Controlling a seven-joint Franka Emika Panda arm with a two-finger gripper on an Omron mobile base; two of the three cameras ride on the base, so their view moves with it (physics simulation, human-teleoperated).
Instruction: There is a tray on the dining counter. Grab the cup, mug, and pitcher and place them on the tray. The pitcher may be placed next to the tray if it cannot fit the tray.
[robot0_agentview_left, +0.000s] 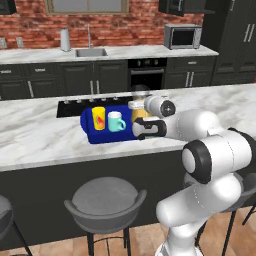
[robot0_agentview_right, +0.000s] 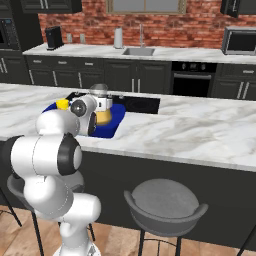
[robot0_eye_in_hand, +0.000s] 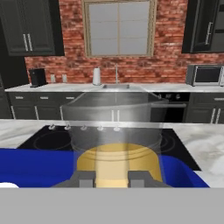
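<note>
The deep-blue tray (robot0_agentview_left: 92, 132) lies on the marble dining counter (robot0_agentview_left: 35, 140). In it stand the yellow cup (robot0_agentview_left: 98, 118) and, just right of it, the teal mug (robot0_agentview_left: 116, 121). The amber pitcher (robot0_agentview_left: 138, 115) with its dark clear top is at the tray's right end, upright. My gripper (robot0_agentview_left: 143, 130) is shut on the pitcher about halfway up its near side. In the hand view the pitcher (robot0_eye_in_hand: 116, 157) rises directly ahead over the blue tray (robot0_eye_in_hand: 39, 168), with the gripper (robot0_eye_in_hand: 111, 180) on its amber part. From the right, the pitcher (robot0_agentview_right: 103, 116) stands on the tray (robot0_agentview_right: 114, 126).
A black cooktop (robot0_agentview_left: 70, 107) is set into the dining counter just behind the tray. Round grey stools (robot0_agentview_left: 105, 200) (robot0_agentview_right: 167, 202) stand along the near side. The far wall counter carries a sink (robot0_agentview_left: 91, 52) and a microwave (robot0_agentview_left: 183, 36).
</note>
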